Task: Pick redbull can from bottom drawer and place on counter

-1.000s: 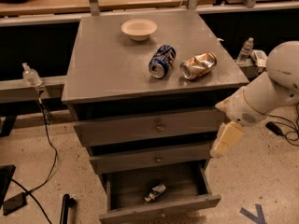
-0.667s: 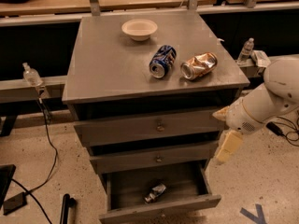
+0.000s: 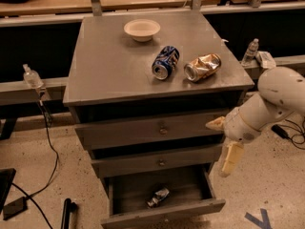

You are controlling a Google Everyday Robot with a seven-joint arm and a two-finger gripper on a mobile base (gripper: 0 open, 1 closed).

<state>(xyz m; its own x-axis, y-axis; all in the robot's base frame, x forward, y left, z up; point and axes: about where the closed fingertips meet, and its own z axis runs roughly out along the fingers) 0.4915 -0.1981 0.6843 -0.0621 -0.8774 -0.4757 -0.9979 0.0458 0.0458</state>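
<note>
Hanging at the right of the frame, beside the shut middle drawer (image 3: 157,162), the claw (image 3: 230,157) sits above and to the right of the open bottom drawer (image 3: 164,215); it is wide open. The redbull can (image 3: 157,197) lies on its side in that drawer, lower centre, well apart from the claw. On the grey bench (image 3: 109,70) rest a bowl (image 3: 142,30), a blue can (image 3: 165,62) and a crushed gold can (image 3: 202,67).
</note>
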